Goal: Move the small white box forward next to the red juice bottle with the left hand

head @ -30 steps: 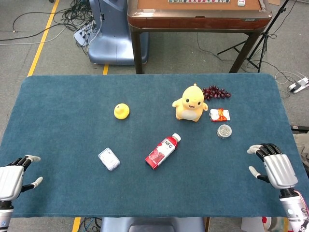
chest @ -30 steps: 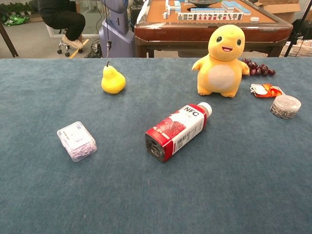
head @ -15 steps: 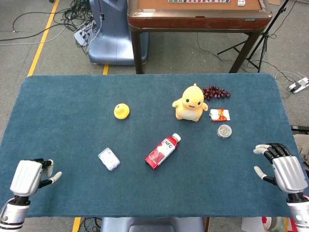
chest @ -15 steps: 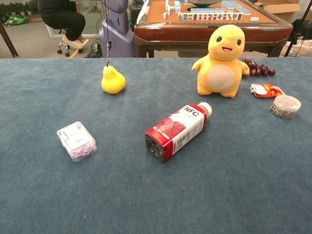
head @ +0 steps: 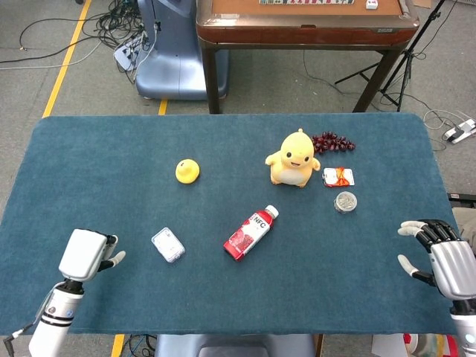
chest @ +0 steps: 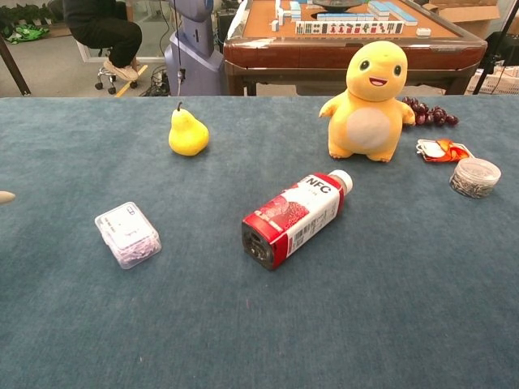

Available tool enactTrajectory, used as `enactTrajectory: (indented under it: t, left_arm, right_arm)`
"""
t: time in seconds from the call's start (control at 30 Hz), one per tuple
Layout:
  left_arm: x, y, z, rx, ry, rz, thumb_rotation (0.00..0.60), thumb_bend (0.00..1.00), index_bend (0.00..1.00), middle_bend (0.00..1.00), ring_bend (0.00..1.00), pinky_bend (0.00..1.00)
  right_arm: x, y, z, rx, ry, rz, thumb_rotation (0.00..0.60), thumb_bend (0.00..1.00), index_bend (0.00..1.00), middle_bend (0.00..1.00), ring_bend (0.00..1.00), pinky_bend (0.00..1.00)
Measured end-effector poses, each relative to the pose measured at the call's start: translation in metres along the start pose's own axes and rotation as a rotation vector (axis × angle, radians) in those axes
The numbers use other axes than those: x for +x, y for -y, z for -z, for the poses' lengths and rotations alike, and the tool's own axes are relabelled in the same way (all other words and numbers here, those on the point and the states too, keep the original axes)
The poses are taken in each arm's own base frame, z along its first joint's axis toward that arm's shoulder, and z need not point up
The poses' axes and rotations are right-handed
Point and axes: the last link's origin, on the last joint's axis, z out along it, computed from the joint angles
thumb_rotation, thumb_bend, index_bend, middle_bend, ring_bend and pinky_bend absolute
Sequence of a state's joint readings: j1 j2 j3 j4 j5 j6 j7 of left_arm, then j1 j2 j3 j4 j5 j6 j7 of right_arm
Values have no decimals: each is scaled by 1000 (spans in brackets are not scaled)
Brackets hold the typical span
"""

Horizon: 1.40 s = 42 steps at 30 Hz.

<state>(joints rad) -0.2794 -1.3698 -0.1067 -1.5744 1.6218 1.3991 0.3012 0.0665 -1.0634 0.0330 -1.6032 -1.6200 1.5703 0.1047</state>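
Observation:
The small white box point(head: 168, 245) point(chest: 127, 234) lies flat on the blue table, left of the red juice bottle point(head: 251, 232) point(chest: 295, 217), which lies on its side with its white cap pointing up and right. My left hand point(head: 87, 254) hovers over the table to the left of the box, a short gap away, holding nothing, its fingers apart. Only one fingertip point(chest: 5, 196) of it shows at the left edge of the chest view. My right hand point(head: 443, 262) is at the table's right edge, fingers spread, holding nothing.
A yellow pear point(head: 187, 171) point(chest: 187, 132) sits behind the box. A yellow plush toy point(head: 294, 158) point(chest: 371, 101), dark grapes point(head: 332, 141), a small packet point(head: 338, 177) and a round clear container point(head: 345, 201) point(chest: 474, 177) are at the back right. A wooden table point(head: 305, 22) stands beyond.
My left hand has moved right along the near edge toward the white box, and its fingertip now enters the chest view. My right hand has risen slightly. The objects have not moved.

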Motion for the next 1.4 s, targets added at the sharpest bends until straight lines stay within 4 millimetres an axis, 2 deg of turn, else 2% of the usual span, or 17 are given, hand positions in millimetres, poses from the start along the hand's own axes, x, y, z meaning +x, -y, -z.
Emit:
enactTrajectory:
  t: [0.17, 0.53, 0.87, 1.4]
  left_arm:
    - [-8, -8, -11, -14, 19, -20, 600, 0, 1000, 1000, 1000, 1000]
    - [-26, -9, -17, -3, 86, -63, 600, 0, 1000, 1000, 1000, 1000]
    - [-40, -26, -24, -28, 122, -73, 600, 0, 1000, 1000, 998, 1000]
    - [-49, -43, -32, -63, 165, -114, 600, 0, 991, 1000, 988, 1000]
  right_arm:
    - [0, -1, 0, -3, 4, -3, 600, 228, 390, 342, 223, 240]
    - [-2, -2, -2, -11, 14, -1, 600, 228, 390, 342, 223, 240]
    - [-1, -1, -2, -11, 12, 0, 600, 228, 390, 343, 224, 240]
    - [0, -1, -2, -10, 13, -4, 600, 228, 390, 342, 223, 240]
